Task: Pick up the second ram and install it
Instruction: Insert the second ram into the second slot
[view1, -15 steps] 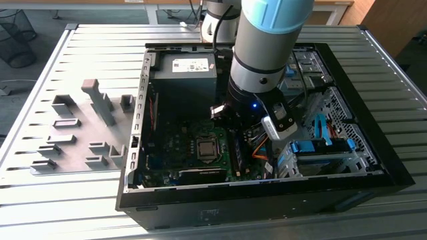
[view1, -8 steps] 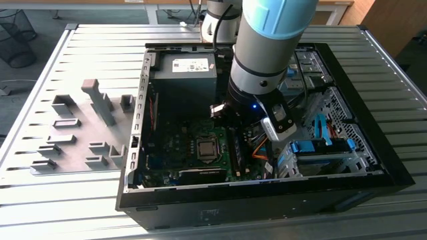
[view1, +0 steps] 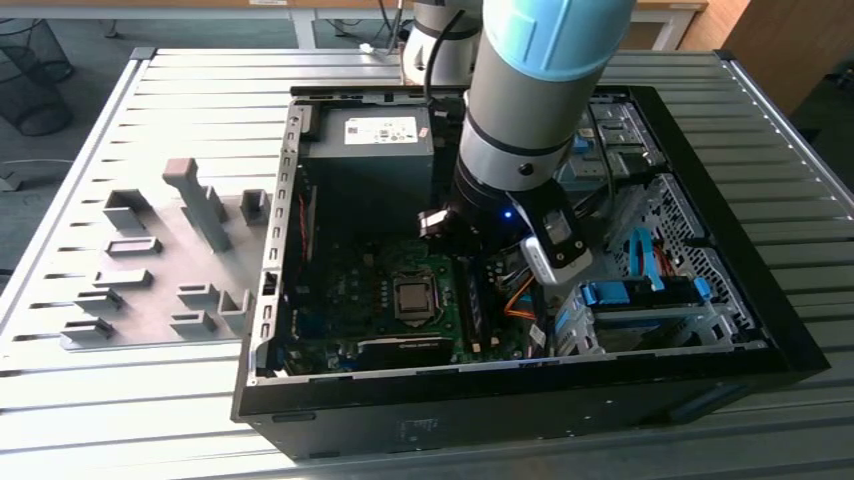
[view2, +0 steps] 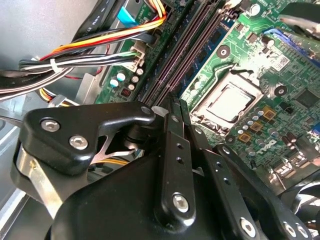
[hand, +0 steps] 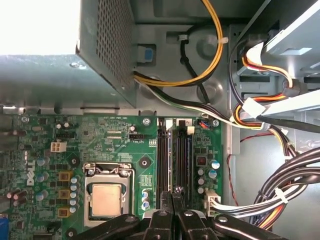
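My gripper (hand: 172, 192) is down inside the open computer case (view1: 787, 350), with the arm (view1: 534, 90) reaching in from above. Both wrist views show its two thin black fingers pressed together with nothing visible between them. The gripper's tip (view2: 176, 100) hovers over the long black memory slots (hand: 163, 160), which lie beside the square CPU socket (hand: 106, 199). The second ram is hidden; seen edge-on, the slots do not show whether a stick stands in them.
Bundled coloured cables (hand: 280, 195) run close beside the slots. The power supply box (view1: 367, 150) fills the case's far end. Blue-tabbed drive bays (view1: 641, 295) sit at the exterior view's right. A grey fixture plate with blocks (view1: 160, 260) lies on the table outside the case.
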